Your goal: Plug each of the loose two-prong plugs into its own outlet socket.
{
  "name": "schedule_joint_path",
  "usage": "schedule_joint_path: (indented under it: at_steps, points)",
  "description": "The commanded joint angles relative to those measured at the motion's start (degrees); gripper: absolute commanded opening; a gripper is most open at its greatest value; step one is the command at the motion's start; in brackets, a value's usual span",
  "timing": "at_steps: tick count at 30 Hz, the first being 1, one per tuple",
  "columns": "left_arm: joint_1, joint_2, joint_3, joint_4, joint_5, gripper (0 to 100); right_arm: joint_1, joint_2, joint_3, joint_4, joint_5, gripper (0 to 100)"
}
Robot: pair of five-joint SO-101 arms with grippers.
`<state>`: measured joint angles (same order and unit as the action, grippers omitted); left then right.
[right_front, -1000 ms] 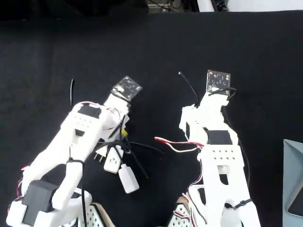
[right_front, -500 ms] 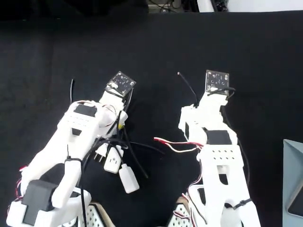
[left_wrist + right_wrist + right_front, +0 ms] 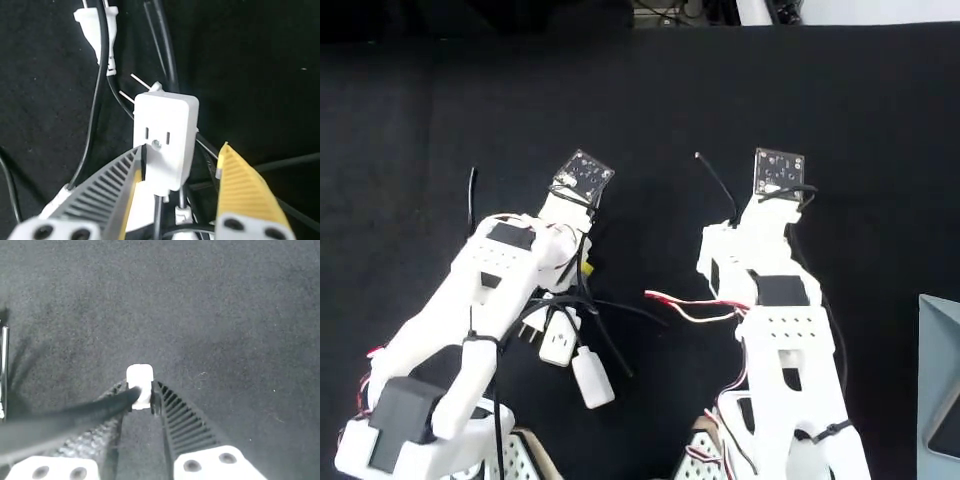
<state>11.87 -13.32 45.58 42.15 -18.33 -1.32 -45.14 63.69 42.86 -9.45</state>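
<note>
outlet block between the open left tool's fingers, a plug pinched in the right tool

the left tool (image 3: 181, 150) is open, and a white outlet block (image 3: 165, 125) sits between its two fingers with its slotted face toward the wrist camera. the grey finger (image 3: 100, 200) has its tip right at one edge of the block; whether it touches cannot be told. the yellow finger (image 3: 245, 190) stands apart from the other side. two bare prongs (image 3: 131, 86) poke out from behind the block, and farther from the tool a loose white plug (image 3: 92, 22) lies on the black counter (image 3: 880, 120) among dark cords.

from above, the block lies just beside the left arm's forearm, with another white plug body (image 3: 592, 380) near it toward the arm bases.

the right tool (image 3: 140, 390) is closed on a small white plug (image 3: 140, 380), held at the very tips of its fingers above the counter. a black cord (image 3: 65, 417) runs from that plug back past one finger. this plug is well apart from the outlet block, which is over by the other arm.
</note>
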Motion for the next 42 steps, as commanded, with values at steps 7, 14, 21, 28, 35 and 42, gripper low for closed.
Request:
schedule_joint_path:
  at_steps: [7,14,21,28,35,42]
  points:
    - [-1.98,6.33,-4.09,-2.37,0.53,17,-0.62,0.22,-0.31,-0.97,0.0,1.4]
    - [-1.45,-2.73,-3.21,0.18,0.53,10,-0.44,0.22,-0.31,-0.97,0.0,1.4]
    - [2.95,-17.67,-2.68,8.35,0.53,6,-0.26,-0.04,-0.31,-0.79,0.0,1.4]
    - [11.56,-15.03,-3.12,7.91,3.08,6,8.26,-0.04,-2.33,-0.53,4.48,1.4]
    - [15.87,-0.88,-8.22,3.52,4.66,6,10.2,-0.04,-2.33,-0.88,5.36,1.4]
    - [15.34,14.24,-15.96,5.36,11.16,24,10.29,-0.04,-2.33,-0.88,5.36,1.4]
